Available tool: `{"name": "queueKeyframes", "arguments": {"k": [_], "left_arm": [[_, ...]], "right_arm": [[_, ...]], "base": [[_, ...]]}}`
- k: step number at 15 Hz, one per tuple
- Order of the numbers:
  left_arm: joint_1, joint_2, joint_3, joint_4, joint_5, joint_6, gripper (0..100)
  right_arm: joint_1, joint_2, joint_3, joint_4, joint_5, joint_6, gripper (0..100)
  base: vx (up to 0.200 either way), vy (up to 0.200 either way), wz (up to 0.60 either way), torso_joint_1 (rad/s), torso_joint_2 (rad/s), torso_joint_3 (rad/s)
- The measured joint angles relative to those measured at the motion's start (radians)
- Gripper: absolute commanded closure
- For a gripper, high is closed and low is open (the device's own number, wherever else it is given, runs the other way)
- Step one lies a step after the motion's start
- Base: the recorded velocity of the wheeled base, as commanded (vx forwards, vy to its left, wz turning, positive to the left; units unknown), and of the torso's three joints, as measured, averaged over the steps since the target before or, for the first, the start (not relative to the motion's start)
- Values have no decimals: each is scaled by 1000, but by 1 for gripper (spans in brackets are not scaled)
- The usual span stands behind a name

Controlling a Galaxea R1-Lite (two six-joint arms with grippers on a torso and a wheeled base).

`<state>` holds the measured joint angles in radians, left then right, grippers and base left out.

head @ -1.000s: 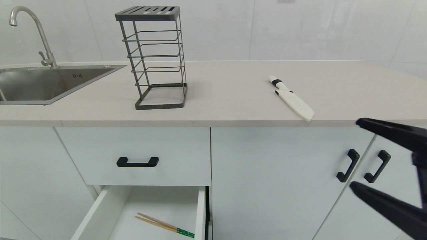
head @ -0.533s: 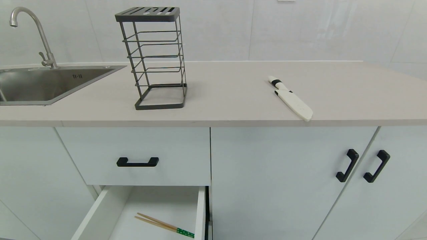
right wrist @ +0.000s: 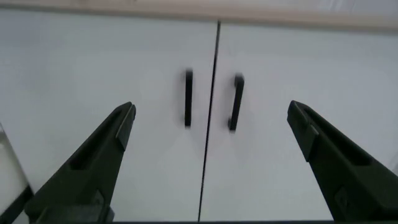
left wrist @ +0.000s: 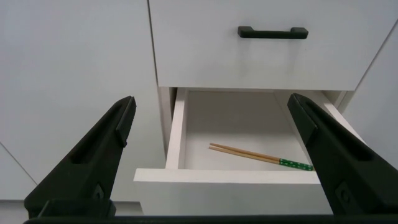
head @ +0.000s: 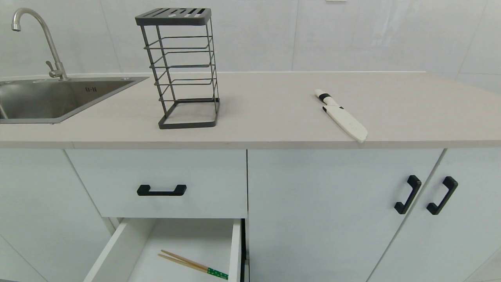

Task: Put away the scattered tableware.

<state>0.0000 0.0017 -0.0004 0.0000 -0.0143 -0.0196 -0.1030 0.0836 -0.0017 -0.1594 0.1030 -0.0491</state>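
Observation:
A white knife (head: 341, 116) with a black band on its handle lies on the beige countertop (head: 274, 113), its tip at the front edge. A black wire knife rack (head: 178, 66) stands upright on the counter. A pair of wooden chopsticks (head: 192, 264) with green ends lies in the open lower drawer (head: 121, 250); the left wrist view shows the chopsticks (left wrist: 261, 155) too. My left gripper (left wrist: 211, 149) hangs open in front of that drawer (left wrist: 176, 134), holding nothing. My right gripper (right wrist: 211, 149) is open, facing the double cabinet doors (right wrist: 124, 112).
A steel sink (head: 47, 98) with a tall faucet (head: 43, 39) sits at the counter's left. A shut drawer with a black handle (head: 161, 190) is above the open one. Two black door handles (head: 426, 194) are on the right cabinet doors.
My right gripper, seen a second ago at the right edge of the head view, has dropped out of that view. The knife, rack and chopsticks lie as before.

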Motion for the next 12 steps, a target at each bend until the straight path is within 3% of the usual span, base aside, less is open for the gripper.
{"name": "queueKeyframes", "arguments": {"k": [1,3,6,9,12], "left_arm": [[0,0,0,0,0,0,0],[0,0,0,0,0,-2,0],[0,0,0,0,2,-32,0],[0,0,-1,-1,3,-33,0],[0,0,-1,-2,2,-32,0]], "right_arm": [[-1,-4,1,80,-10,8,0],[-2,-8,1,104,-17,10,0],[-2,-11,2,154,-129,21,0],[-1,-11,2,155,-110,24,0],[-1,-11,2,153,-110,23,0]], "base": [[0,0,0,0,0,0],[0,0,0,0,0,0],[0,0,0,0,0,0],[0,-200,0,5,1,1],[0,0,0,0,0,0]]}}
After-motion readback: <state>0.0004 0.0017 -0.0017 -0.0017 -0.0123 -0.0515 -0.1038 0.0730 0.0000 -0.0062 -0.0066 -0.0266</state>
